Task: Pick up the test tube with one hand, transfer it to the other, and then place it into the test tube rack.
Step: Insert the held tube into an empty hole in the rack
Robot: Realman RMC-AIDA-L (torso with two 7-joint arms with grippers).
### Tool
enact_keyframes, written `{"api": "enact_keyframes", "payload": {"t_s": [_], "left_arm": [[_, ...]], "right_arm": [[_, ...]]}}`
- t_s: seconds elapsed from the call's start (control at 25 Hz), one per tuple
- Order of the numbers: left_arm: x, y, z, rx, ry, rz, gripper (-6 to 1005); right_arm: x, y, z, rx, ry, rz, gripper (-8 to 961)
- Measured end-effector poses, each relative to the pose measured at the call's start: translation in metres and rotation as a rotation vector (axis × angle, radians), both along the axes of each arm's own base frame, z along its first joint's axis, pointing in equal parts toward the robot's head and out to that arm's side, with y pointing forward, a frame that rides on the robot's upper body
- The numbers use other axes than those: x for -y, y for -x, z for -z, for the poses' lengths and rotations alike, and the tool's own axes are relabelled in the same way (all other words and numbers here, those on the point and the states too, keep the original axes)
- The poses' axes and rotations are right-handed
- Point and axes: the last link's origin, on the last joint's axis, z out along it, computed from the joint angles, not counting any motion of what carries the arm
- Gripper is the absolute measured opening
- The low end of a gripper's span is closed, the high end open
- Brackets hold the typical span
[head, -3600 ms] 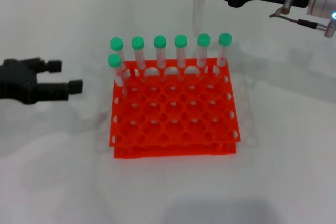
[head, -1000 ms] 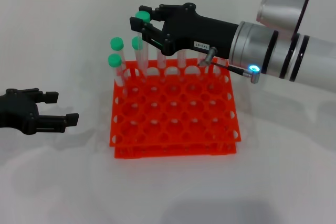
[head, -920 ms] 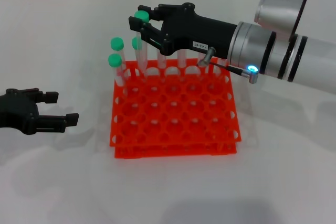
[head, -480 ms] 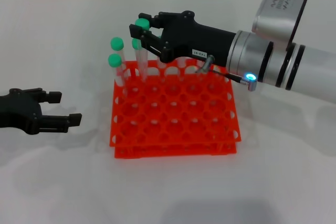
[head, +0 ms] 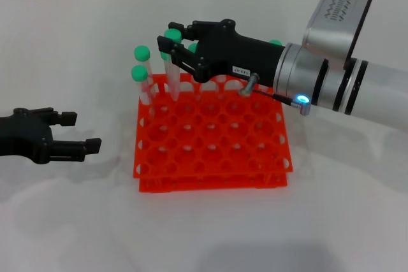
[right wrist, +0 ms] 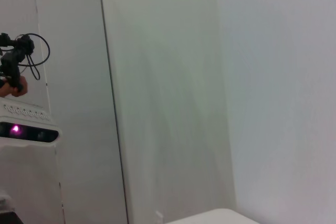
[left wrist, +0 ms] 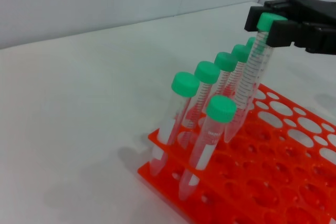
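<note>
over the bright orange plastic grid rack, the white-labelled black right gripper is clamping the slim clear green-capped tube by its cap.
its tapered tip is entering a second-row hole; the plain black left gripper is resting parted beside the rack.

You're looking at a lab bench setup: an orange rack full of round holes sits on a plain white tabletop, green-capped tubes standing along its far row. Bare pale walls surround you, and some cabled equipment with a lit indicator stands off to one side.
</note>
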Motion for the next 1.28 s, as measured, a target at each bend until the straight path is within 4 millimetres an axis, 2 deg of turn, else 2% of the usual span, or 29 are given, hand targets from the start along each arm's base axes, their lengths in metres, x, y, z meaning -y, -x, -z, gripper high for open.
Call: {"api": "enact_keyframes", "payload": {"t_s": [1.28], "left_arm": [[0.0008,-0.0013,0.0041,0.007,0.004,0.006,891]], "right_arm": [[-0.0022,-0.0073,0.0059,0.046,-0.015,0.032,270]]}}
